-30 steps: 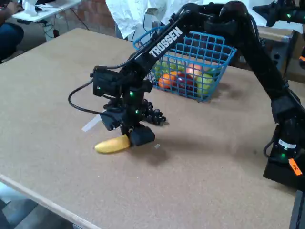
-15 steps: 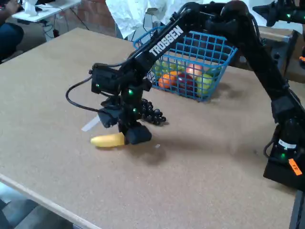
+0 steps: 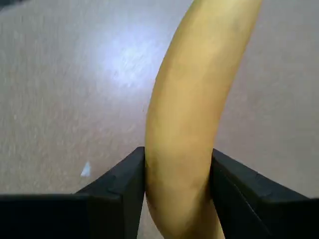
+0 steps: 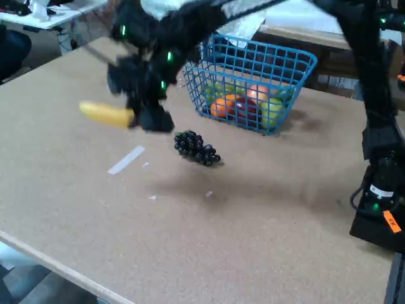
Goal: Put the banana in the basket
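**Banana lifted clear of the counter**

We see the gripper clamped on the banana, and both now hang in the air above the counter. Half a second ago the banana lay on the counter just in front of the grape bunch, with the gripper down around one end; since then the arm has swung up and to the left in the fixed view, and it shows blurred there. The banana sticks out to the left of the gripper, roughly level, held by its right end.

In the wrist view the two dark fingers press against either side of the banana, which runs up and away from the camera over the blurred counter.

With the arm gone from over them, the grapes lie in plain sight on the counter, just in front of the blue basket. The basket stands where it stood before, holding orange, red and green fruit. A strip of pale tape lies on the counter to the left of the grapes, unmoved. The banana is well apart from the basket, to its left in the fixed view.
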You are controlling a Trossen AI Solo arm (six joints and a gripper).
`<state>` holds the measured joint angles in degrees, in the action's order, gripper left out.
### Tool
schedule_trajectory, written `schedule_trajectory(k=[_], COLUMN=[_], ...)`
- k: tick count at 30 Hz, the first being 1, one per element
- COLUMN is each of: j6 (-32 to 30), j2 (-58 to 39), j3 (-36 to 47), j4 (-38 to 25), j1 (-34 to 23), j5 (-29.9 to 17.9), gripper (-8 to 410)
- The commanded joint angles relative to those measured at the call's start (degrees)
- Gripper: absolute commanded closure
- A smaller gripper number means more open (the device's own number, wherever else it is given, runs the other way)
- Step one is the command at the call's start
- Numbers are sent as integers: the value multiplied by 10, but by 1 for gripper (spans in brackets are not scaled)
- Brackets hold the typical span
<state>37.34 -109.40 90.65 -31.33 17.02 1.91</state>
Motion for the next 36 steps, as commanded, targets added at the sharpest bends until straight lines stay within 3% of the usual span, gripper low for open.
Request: schedule_trajectory(k=[1,4,9,11,22,30,36], j6=[-75,-76,-80,-101,-164,-209,-243], j2=[137,189,252,268,295,296,296], j3=[40,40,40,40,-12,-90,-129], j4=[38,60,68,67,67,162,201], j1=[0,-1,-9,-19,-149,-251,-315], j5=[0,-33,-140,-155,-165,-161,-110], gripper=[402,402,402,402,402,402,402])
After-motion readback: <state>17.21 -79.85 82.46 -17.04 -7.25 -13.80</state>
